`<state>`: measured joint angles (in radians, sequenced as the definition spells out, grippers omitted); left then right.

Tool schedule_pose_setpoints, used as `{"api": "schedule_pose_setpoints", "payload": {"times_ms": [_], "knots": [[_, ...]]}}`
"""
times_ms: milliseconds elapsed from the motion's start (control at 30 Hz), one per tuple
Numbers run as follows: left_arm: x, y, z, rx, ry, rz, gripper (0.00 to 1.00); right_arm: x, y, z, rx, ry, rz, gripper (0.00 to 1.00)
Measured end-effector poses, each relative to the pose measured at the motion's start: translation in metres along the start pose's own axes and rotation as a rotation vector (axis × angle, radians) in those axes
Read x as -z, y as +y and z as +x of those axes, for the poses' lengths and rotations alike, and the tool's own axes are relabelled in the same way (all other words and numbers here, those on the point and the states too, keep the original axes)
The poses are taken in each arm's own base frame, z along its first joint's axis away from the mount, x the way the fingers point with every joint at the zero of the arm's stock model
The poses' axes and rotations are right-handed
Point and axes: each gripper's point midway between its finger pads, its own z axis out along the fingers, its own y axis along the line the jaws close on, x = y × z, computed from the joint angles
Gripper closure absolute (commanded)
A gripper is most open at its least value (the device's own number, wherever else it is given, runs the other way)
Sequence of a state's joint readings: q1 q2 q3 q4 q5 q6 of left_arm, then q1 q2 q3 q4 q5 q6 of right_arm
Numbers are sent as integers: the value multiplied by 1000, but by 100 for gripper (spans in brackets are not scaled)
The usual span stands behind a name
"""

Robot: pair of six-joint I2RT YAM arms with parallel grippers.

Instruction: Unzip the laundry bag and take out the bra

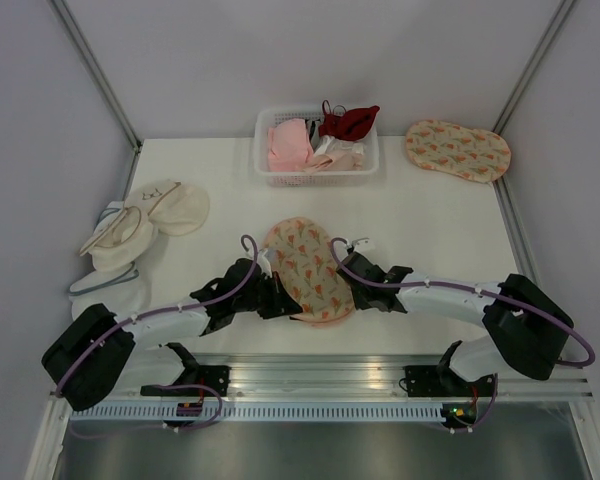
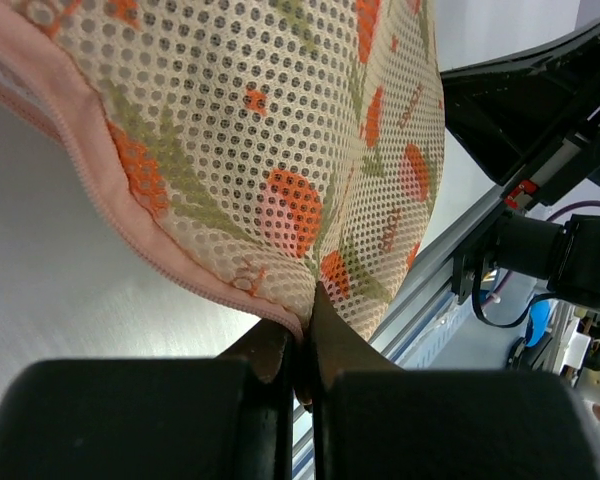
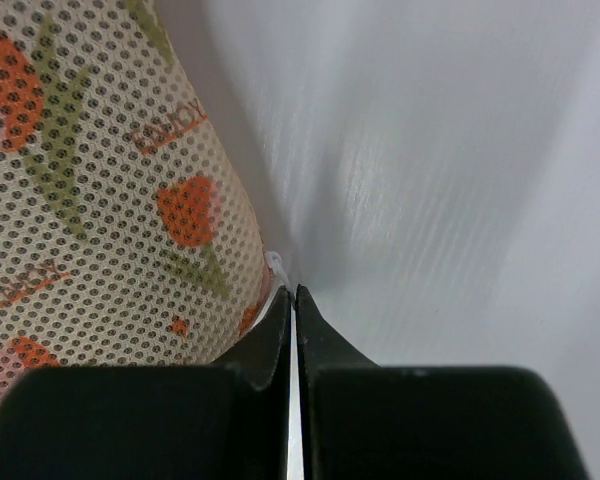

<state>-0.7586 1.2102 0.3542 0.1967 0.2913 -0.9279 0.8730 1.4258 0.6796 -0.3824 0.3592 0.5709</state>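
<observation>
Ideally the left end effector [image 2: 302, 345], clamped on the rim of the laundry bag [image 1: 308, 268], anchors; the right end effector [image 3: 294, 300] (closed beside it) follows the zip [image 2: 130, 235].

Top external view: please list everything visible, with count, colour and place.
laundry bag: one, peach-beige with orange print, near middle, between the arms
second printed pouch: one, same print, far right corner
cream-white pouches: about three, overlapping, left side
basket: one, white, far middle
pink garment: one, pink, basket's left half
dark red garment: one, on basket's far right rim
pale cloth: one, cream, basket's right half
table: one, white, under everything
left fingers: dark, shut on the laundry bag's zipped edge
right fingers: dark, shut, at the bag's right edge
</observation>
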Motion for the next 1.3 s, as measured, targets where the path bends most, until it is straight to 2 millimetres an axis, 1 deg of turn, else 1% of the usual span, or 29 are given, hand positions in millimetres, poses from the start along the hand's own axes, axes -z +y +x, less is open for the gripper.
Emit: {"api": "schedule_pose_setpoints", "payload": {"times_ms": [100, 267, 300, 333, 367, 433, 467, 533, 633, 667, 700, 733, 767, 800, 833, 900, 967, 1033, 1100, 1133, 1233, 1300], "knots": [[2, -2, 0, -21, 0, 11, 98, 0, -1, -3, -2, -5, 8, 100], [3, -8, 2, -59, 18, 45, 98, 1, -3, -21, -19, -29, 18, 99], [4, -9, 3, -65, 21, 54, 91, 1, -3, -24, -21, -32, 18, 99], [4, -10, 2, -70, 22, 60, 81, 1, -3, -25, -21, -33, 19, 100], [4, -11, 2, -76, 22, 65, 55, 1, -4, -25, -20, -33, 22, 100], [6, -12, 5, -93, 36, 74, 34, 0, -9, -27, -23, -45, 47, 100], [8, -12, 7, -96, 41, 73, 21, 0, -14, -28, -26, -50, 68, 100], [12, -11, 9, -96, 38, 67, 13, 0, -24, -29, -36, -53, 109, 100], [22, -7, 4, -94, -10, 42, 10, 6, -38, -25, -54, -60, 157, 100], [26, -7, 2, -94, -30, 37, 10, 9, -41, -24, -58, -61, 166, 96], [31, -7, -2, -94, -57, 28, 9, 13, -46, -23, -68, -67, 182, 71], [36, -8, -6, -92, -89, 21, 9, 17, -49, -23, -82, -73, 189, 58], [41, -8, -10, -88, -115, 15, 9, 21, -52, -24, -94, -81, 199, 47], [46, -9, -14, -85, -148, 9, 9, 26, -56, -26, -103, -90, 211, 32], [52, -8, -18, -77, -180, -2, 9, 31, -59, -27, -111, -98, 220, 27], [62, -8, -24, -64, -232, -7, 9, 42, -64, -34, -110, -113, 235, 22], [70, -7, -28, -50, -278, -8, 8, 53, -64, -46, -111, -139, 242, 21], [75, -3, -29, -36, -302, -16, 8, 62, -61, -58, -109, -164, 232, 21], [75, 3, -28, -18, -311, -33, 8, 68, -50, -69, -92, -183, 189, 22], [75, 6, -27, -9, -308, -45, 8, 70, -41, -72, -69, -187, 155, 22], [74, 15, -25, 9, -307, -75, 8, 75, -3, -78, 35, -191, 42, 21], [74, 19, -24, 21, -309, -89, 8, 78, 37, -80, 133, -189, -49, 22]]}}
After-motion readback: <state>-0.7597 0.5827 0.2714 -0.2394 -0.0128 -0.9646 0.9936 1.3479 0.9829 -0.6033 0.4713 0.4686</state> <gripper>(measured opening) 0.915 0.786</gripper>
